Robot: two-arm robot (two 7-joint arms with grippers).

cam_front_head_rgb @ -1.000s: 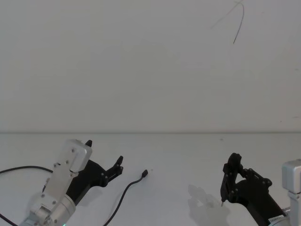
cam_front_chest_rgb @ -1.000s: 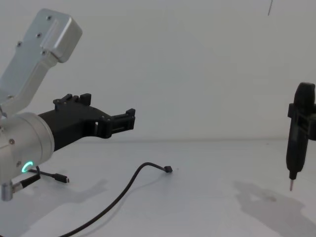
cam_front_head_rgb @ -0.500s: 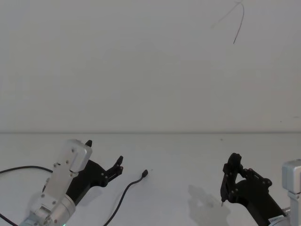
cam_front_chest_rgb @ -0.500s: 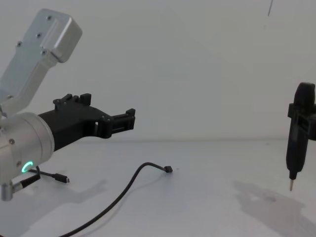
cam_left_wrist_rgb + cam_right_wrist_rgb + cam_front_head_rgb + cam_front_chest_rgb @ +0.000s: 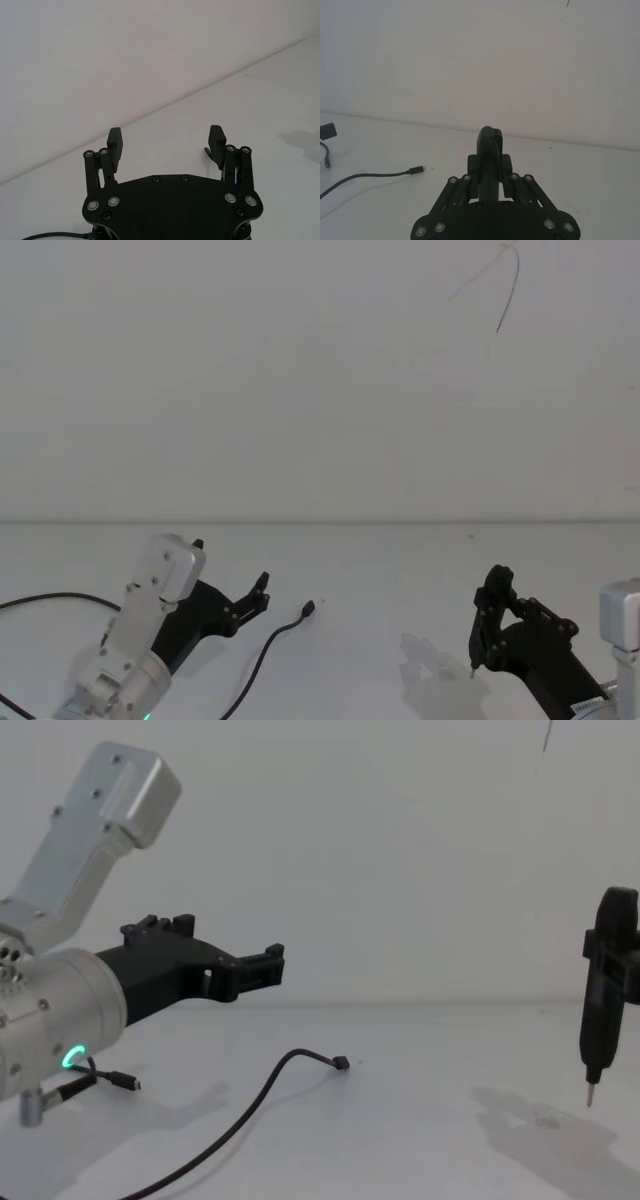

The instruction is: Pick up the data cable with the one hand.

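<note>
- Head view: blocky matte-black left gripper (image 5: 232, 565), fingers apart, hovers just left of the long thin black data cable (image 5: 262, 652) on the white table (image 5: 400, 560).
- Chest view: the cable's plug end lies below, just ahead of the fingertips (image 5: 272, 956).
- Right wrist view: the farther right gripper (image 5: 490, 167) clamps a slim black pen-like tool (image 5: 490, 137).

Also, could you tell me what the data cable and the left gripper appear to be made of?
The data cable looks rubber- or plastic-sheathed: thin, matte black, bending in a loose curve on the table. The left gripper, open near it, seems hard matte-black plastic or coated metal: rigid blocky links with shiny pins. The right gripper, parked, holds a pen-like tool.
</note>
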